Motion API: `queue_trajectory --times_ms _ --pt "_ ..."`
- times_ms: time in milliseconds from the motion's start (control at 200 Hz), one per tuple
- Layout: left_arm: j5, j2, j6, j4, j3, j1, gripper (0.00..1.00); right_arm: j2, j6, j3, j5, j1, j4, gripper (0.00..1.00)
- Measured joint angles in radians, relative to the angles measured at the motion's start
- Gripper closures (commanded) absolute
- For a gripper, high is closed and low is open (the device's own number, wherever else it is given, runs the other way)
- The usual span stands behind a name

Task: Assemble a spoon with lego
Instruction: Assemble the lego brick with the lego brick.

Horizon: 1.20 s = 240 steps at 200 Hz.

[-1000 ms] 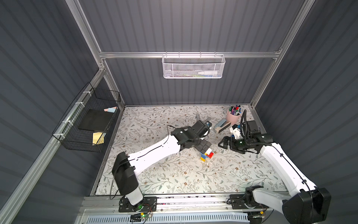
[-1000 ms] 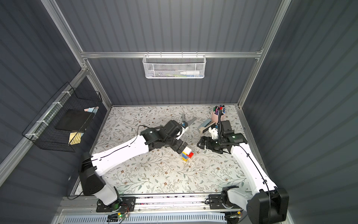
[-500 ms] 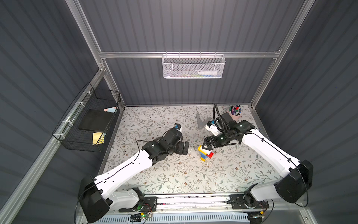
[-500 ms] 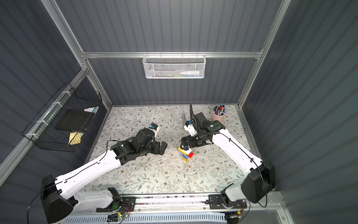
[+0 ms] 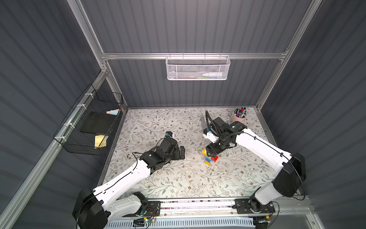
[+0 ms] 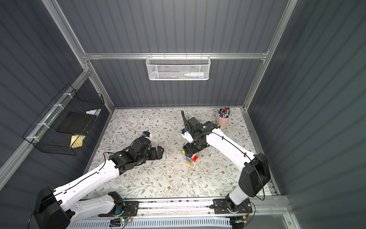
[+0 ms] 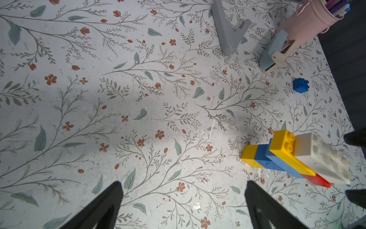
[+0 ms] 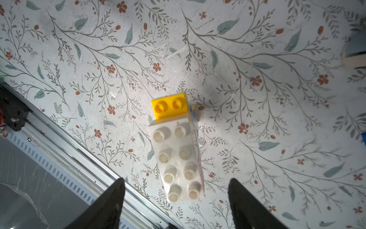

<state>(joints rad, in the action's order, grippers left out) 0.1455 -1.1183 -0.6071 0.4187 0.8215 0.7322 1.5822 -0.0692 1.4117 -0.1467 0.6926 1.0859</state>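
Right of centre on the floral matt table (image 5: 178, 178), one spoon (image 5: 210, 158) of glossy studded bricks stands on its narrow yellow-and-blue stem, with a wider head of blue, yellow, red and white. The right gripper (image 8: 175, 181) straddles the white brick (image 8: 178, 154), jaws apart and clear of both sides. The left gripper (image 7: 183, 183), jaws wide and holding nothing, sits to its left. One loose blue brick (image 7: 300, 85) lies toward the far right. The walls are ribbed and grey, with one white mesh basket (image 5: 197, 68) and one black wire basket (image 5: 89, 123).

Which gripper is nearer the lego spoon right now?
Right. The right gripper hangs directly over the spoon, jaws open; the left gripper sits off to its side, clear of it.
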Motion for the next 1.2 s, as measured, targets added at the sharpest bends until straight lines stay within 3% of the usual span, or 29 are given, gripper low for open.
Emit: queue_trajectory --times_ms 345,675,1016,1201 --pt "-0.008 0.001 0.000 -0.006 -0.015 0.000 0.01 0.080 -0.037 0.014 0.057 0.021 0.000 0.32" --pt "-0.007 0.002 0.001 -0.006 -0.015 0.000 0.01 0.085 -0.036 0.043 0.074 0.021 0.000 0.37" --pt "-0.007 0.002 0.001 -0.006 -0.015 0.000 0.01 0.084 -0.035 0.043 0.065 0.021 0.001 0.56" --pt "-0.007 0.003 0.002 -0.006 -0.015 0.000 0.01 0.084 -0.035 0.043 0.065 0.023 0.001 0.59"
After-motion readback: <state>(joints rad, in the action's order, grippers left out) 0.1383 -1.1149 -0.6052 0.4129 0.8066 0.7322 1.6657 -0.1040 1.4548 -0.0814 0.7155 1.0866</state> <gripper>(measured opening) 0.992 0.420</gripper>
